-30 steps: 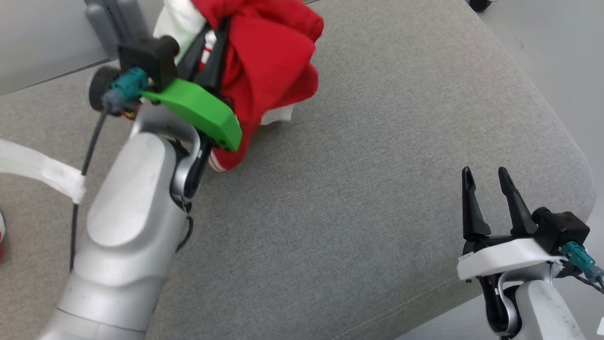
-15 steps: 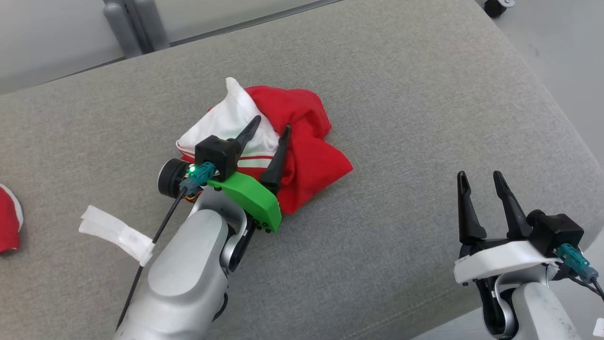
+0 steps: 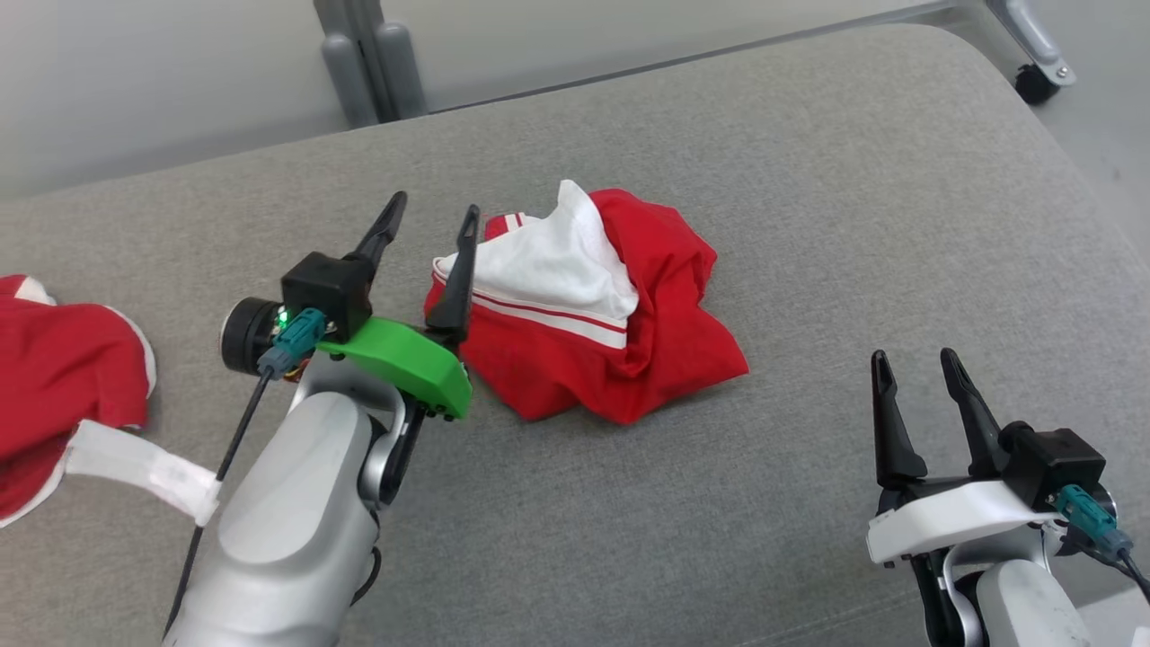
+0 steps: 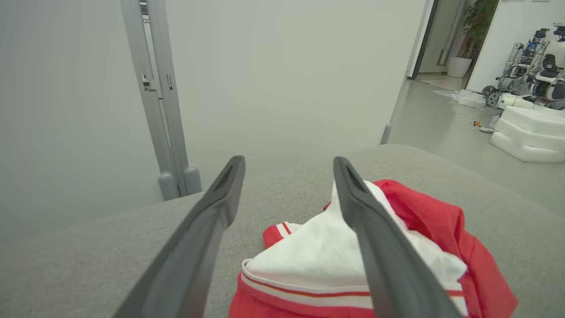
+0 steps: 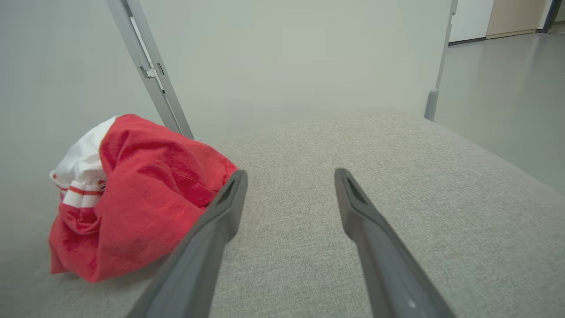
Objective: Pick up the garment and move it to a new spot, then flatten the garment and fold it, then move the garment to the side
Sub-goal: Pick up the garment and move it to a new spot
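Red and white cloth, the garment (image 3: 611, 332), is seen crumpled in a heap on the grey cushion (image 3: 809, 180), just to the right of the left pincer (image 3: 433, 205), which is spread wide and empty. The right pincer (image 3: 913, 357), equally wide and empty, is found well apart, the heap ahead to its left. The left arm is judged nearer; no long axis is discernible.

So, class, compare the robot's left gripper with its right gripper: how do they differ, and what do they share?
The left gripper sits on a green mount; the right gripper on a white mount. The left gripper is close beside the red and white garment, one finger in front of its edge; the right gripper is well apart from it, over bare grey cushion. Both stand open, holding nothing.
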`<state>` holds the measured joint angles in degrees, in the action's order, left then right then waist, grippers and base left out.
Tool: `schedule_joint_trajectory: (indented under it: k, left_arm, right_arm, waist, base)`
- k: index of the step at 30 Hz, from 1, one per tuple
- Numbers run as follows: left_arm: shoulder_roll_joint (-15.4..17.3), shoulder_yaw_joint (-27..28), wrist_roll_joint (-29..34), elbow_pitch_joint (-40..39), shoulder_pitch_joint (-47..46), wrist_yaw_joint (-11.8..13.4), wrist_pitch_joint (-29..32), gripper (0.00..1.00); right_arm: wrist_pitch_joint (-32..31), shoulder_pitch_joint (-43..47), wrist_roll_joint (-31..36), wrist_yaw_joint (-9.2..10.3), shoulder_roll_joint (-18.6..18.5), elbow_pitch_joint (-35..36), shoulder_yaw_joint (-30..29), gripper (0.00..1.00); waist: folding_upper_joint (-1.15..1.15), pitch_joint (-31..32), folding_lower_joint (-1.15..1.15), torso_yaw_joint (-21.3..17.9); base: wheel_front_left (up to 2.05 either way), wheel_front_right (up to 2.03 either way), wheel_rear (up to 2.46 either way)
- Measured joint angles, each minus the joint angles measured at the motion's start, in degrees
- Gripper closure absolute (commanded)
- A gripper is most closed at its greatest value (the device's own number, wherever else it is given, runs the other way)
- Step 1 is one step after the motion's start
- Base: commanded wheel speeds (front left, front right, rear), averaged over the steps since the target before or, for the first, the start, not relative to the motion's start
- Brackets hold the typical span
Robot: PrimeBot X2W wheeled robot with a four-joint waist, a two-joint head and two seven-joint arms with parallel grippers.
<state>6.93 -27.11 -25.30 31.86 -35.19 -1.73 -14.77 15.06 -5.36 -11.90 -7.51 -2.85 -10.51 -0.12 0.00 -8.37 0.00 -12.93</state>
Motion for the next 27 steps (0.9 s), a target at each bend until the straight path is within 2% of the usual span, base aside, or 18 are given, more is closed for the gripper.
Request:
schedule_joint_trajectory:
  k: [5, 16, 22, 27]
  left_arm:
    - [2.75, 2.65, 0.21, -2.69, 3.16, 0.80, -0.22, 0.00]
    - [8.24, 11.39, 3.11, -15.05, 16.23, 2.29, -0.36, 0.00]
    - [8.59, 15.28, 3.75, -19.39, 23.57, 2.42, -0.36, 0.00]
    - [7.57, 16.85, 4.45, -20.86, 28.85, 2.31, -0.36, 0.00]
  right_arm:
    - [0.00, 0.61, 0.55, 0.00, 0.00, 0.33, -0.04, 0.00]
    - [0.00, 1.94, 1.66, 0.00, 0.00, 1.10, 0.47, 0.00]
    - [0.00, 2.96, 2.27, 0.00, 0.01, 1.56, 0.56, 0.00]
    - [0.00, 3.35, 2.45, 0.00, -0.01, 1.80, 1.14, 0.00]
  waist:
    - [0.00, 1.44, 0.00, 2.86]
    - [0.00, 4.80, 0.00, 7.99]
    - [0.00, 6.24, 0.00, 10.00]
    - [0.00, 7.00, 0.00, 11.42]
  base:
    - [0.00, 0.00, 0.00]
    - [0.00, 0.00, 0.00]
    - [0.00, 0.00, 0.00]
    - [0.00, 0.00, 0.00]
